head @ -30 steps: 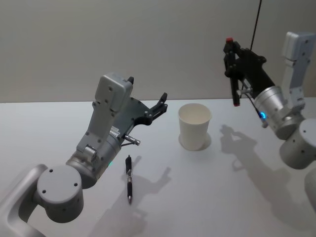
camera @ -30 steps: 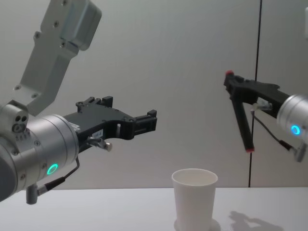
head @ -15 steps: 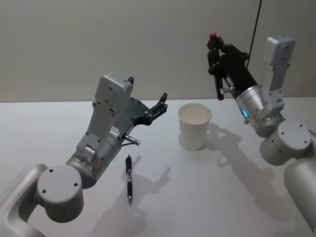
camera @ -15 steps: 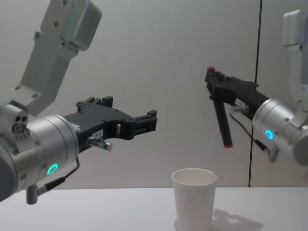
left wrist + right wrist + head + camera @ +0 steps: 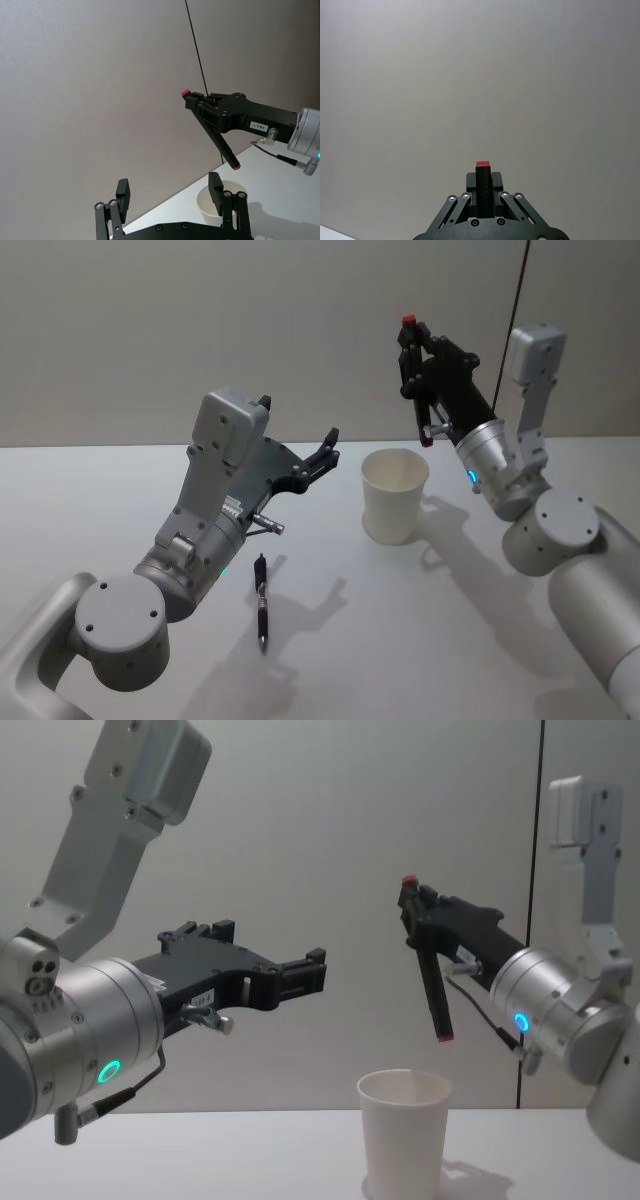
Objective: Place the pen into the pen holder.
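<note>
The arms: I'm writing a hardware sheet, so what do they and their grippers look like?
The left arm and right arm are silver-grey, with round joints and boxy pale links. Each wrist has a small light, green left and blue right, and a thin cable. The left gripper and right gripper are black, with linked fingers and a small white label.

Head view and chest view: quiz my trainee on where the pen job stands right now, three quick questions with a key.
1. True or false: the right gripper is shut on a black pen with red ends.
2. That pen's lower tip is: A) inside the pen holder; B) above its rim, not yet inside; C) pressed against its outer wall.
3. Fill in: the open left gripper hovers over the table, where a second ____ lies.
Key: 1 true; 2 B; 3 pen, the second pen.
</note>
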Robot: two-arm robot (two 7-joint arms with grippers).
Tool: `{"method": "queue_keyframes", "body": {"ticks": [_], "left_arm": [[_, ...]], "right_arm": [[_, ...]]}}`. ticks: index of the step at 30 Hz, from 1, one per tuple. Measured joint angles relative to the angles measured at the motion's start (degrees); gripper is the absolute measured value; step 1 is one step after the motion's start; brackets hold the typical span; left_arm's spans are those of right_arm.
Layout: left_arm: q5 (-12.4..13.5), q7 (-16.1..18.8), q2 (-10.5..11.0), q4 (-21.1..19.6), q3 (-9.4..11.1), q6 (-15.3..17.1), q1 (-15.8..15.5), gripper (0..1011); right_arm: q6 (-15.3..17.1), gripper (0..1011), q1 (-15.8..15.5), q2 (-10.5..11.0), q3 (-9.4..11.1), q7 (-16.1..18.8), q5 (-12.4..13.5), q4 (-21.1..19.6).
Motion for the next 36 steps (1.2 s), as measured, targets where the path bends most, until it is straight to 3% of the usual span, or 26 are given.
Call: {"method": "queue_keyframes", "body": {"ticks": [13, 36], "left_arm": [[0.0, 0.0, 0.0, 0.0, 0.0, 0.0, 0.0, 1003], [0.0, 0.0, 0.0, 0.0, 0.0, 0.0, 0.0, 1003]], "right_arm": [[-5.5, 165, 3.9, -1.9, -0.6, 1.1, 1.0, 10.1], [-11.5, 165, 8.2, -3.8, -0.4, 2.9, 1.7, 22.5]]}}
